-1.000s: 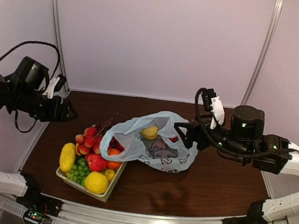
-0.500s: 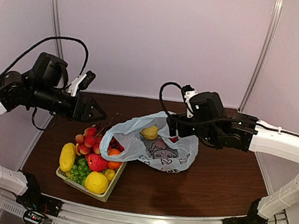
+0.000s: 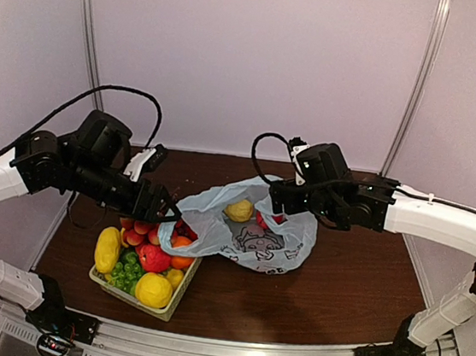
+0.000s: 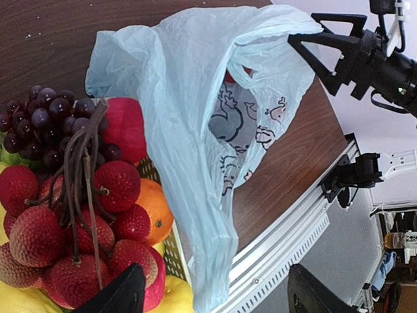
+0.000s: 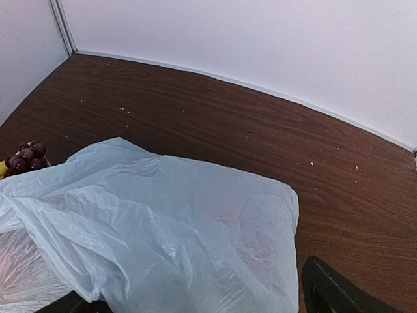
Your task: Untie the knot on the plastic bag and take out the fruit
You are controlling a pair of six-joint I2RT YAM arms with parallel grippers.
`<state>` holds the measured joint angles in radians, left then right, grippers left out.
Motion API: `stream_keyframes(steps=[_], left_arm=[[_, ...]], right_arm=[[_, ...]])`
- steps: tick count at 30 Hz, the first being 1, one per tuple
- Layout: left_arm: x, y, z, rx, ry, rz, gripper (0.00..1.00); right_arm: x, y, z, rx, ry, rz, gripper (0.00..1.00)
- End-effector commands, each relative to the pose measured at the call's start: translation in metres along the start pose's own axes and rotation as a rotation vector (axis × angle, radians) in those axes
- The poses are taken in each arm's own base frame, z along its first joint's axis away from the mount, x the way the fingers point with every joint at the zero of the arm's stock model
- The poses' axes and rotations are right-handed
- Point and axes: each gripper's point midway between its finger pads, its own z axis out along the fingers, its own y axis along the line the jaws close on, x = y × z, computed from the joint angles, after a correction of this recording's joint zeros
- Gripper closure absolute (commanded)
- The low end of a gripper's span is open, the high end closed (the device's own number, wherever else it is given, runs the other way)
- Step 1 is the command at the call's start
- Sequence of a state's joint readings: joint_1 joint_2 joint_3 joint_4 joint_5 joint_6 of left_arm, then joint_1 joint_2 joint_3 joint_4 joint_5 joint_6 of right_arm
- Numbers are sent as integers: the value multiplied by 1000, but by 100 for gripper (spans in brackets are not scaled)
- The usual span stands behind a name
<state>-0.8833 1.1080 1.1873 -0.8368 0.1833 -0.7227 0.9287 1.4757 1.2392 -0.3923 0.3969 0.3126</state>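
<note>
Left end effector point(image 3: 162, 210) open-jawed over the basket point(image 3: 174, 300), its wrist view resolving grapes point(image 4: 49, 114), pale blue bag point(image 3: 249, 235) on the worktop point(image 3: 345, 293), mouth gaping, lemon point(image 3: 238, 210) inside, right end effector point(image 3: 280, 202) open above it, fingers point(image 5: 339, 290) cropped in its wrist view.

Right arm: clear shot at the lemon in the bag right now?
Probably yes: the lemon lies exposed in the gaping mouth of the plastic bag, right gripper open beside it; loose film may snag.
</note>
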Motion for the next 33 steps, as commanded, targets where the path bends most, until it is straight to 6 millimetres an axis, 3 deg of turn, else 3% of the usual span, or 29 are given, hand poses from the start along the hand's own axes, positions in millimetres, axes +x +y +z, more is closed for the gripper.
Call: stream_keyframes(steps=[1,5,9,13,17,24,29,31,33], left_arm=[[-3,5,13,-28,-9,-9,25],[-5,7,21,-48,3,-8,36],[-6,4,29,-44,22,0,51],[-7,-15,38,24,23,33,78],[-9,-43,45,122,14,80,100],[-3,-84,55,203,41,207,100],[9,-100,66,261,58,235,100],[14,-103,71,269,65,235,100],[17,-103,75,266,63,234,100]], right_arm=[[-4,0,3,-10,-3,6,8],[0,-2,7,-5,4,9,15],[5,-6,11,-19,14,24,42],[5,-21,8,-3,15,42,78],[1,-45,-6,44,7,34,96],[16,-94,-38,163,47,-26,100],[50,-110,-53,198,111,8,98],[64,-113,-58,192,133,37,93],[71,-117,-68,184,137,66,81]])
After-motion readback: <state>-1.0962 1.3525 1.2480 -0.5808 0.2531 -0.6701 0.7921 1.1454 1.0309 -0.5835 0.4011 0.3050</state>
